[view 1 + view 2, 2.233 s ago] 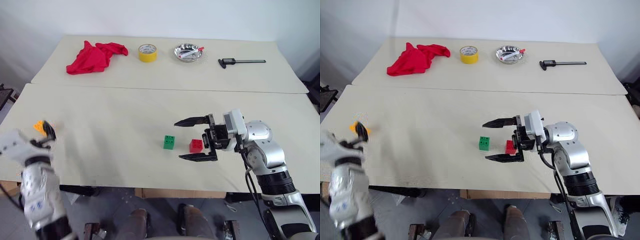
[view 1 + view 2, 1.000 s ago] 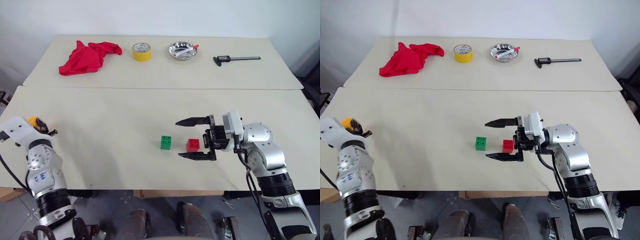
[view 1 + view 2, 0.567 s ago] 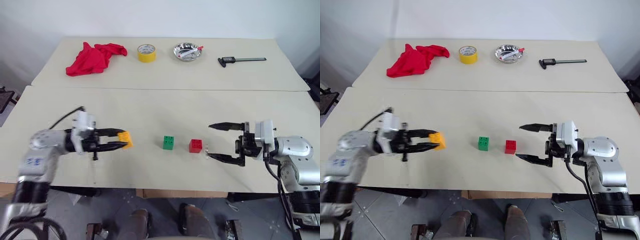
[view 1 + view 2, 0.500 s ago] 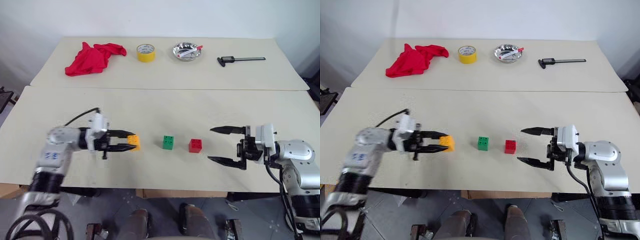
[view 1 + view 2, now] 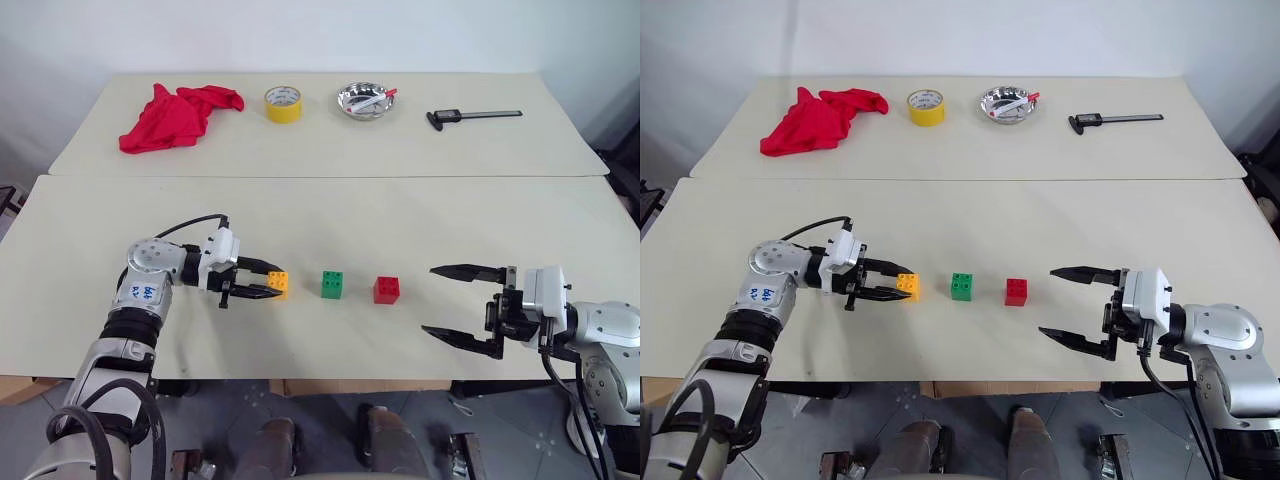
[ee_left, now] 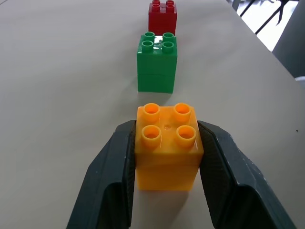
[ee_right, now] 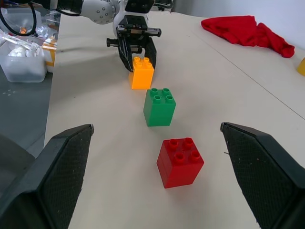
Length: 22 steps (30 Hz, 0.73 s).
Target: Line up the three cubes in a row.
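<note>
Left gripper [image 5: 272, 285] clamping studded orange-yellow cube [image 5: 279, 284]

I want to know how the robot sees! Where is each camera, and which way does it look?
Head views: on the robot's head, looking down at the table; both arms show.
Left wrist view: along the left gripper, shut on the orange cube; its fingers show.
Right wrist view: along the open right gripper toward the left gripper.
Shared: all show the orange cube, green cube and red cube in line.
</note>
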Motion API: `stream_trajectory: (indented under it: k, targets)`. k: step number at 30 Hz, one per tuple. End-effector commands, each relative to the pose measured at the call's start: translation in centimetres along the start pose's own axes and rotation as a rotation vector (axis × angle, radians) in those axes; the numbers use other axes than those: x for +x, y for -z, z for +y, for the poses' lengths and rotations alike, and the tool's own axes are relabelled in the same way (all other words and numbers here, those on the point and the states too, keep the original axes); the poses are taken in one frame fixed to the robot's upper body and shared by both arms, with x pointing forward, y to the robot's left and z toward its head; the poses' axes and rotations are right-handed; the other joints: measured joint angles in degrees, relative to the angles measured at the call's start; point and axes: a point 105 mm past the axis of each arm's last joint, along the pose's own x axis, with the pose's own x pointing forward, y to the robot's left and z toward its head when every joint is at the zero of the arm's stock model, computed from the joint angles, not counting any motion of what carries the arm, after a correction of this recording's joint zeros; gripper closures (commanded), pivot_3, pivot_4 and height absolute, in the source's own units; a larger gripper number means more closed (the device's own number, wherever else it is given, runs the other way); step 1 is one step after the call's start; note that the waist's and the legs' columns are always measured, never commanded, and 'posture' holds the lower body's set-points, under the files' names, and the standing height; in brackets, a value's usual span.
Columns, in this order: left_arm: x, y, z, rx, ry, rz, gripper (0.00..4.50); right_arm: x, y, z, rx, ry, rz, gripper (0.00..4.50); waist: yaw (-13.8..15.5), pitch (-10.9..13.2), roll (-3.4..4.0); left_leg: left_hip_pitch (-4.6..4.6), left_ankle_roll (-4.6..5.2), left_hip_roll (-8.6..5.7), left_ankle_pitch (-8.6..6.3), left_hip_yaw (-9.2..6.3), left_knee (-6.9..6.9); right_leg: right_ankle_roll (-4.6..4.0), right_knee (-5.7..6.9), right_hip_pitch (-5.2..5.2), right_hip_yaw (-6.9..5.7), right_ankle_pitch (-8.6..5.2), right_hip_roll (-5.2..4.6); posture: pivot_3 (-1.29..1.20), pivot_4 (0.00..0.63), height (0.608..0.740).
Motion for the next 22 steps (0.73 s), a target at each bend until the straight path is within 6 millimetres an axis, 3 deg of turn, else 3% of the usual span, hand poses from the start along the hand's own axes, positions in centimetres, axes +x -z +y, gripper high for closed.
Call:
stream_trajectory:
  k: [1, 4, 10, 15, 17, 22]
  targets:
    - [0.0, -0.2, 0.3, 0.016, -0.012, 0.011, 2.68, -0.2, -0.7, -0.2, -0.023, 0.001, -0.011, 0.00, 0.1, 0.0, 0.00, 0.00, 0.00, 0.00, 0.00, 0.00, 0.00, 0.00, 0.00, 0.00, 0.00, 0.00, 0.00, 0.00, 0.150, 0.740]
    - [-0.3, -0.9, 0.7, 0.063, -0.065, -0.024, 1.71, 0.0, -0.6, -0.3, -0.015, -0.013, -0.016, 0.00, 0.3, 0.0, 0.00, 0.00, 0.01, 0.00, 0.00, 0.00, 0.00, 0.00, 0.00, 0.00, 0.01, 0.00, 0.00, 0.00, 0.150, 0.740]
    - [-3.3, -1.4, -0.8, 0.109, -0.127, 0.000, 0.01, 0.7, -0.7, -0.5, -0.011, -0.057, -0.040, 0.00, 0.0, 0.0, -0.01, -0.01, -0.01, 0.07, 0.00, -0.01, -0.02, 0.00, -0.01, -0.05, 0.03, 0.00, 0.03, 0.00, 0.150, 0.740]
    - [-9.3, -3.7, -2.1, 0.114, -0.391, -0.017, 0.01, 1.3, -3.1, -1.4, -0.005, -0.133, -0.132, 0.00, -1.0, 0.0, -0.02, -0.01, -0.05, 0.15, -0.03, -0.02, -0.02, -0.01, -0.03, -0.08, 0.10, 0.00, -0.07, 0.00, 0.150, 0.740]
    - [-10.1, -4.2, -2.3, 0.108, -0.443, -0.017, 0.01, 1.3, -3.5, -1.8, -0.002, -0.135, -0.142, 0.00, -0.7, 0.0, -0.02, -0.01, -0.09, 0.21, -0.04, -0.07, -0.02, -0.02, -0.04, -0.07, 0.08, -0.01, -0.14, 0.00, 0.150, 0.740]
    - [-10.8, -4.7, -2.8, 0.141, -0.493, 0.033, 0.01, 1.1, -2.3, -2.5, -0.036, -0.171, -0.053, 0.00, 0.6, 0.0, -0.02, 0.01, -0.05, 0.06, -0.06, -0.23, -0.02, -0.04, -0.16, 0.11, -0.01, -0.01, -0.10, 0.00, 0.150, 0.740]
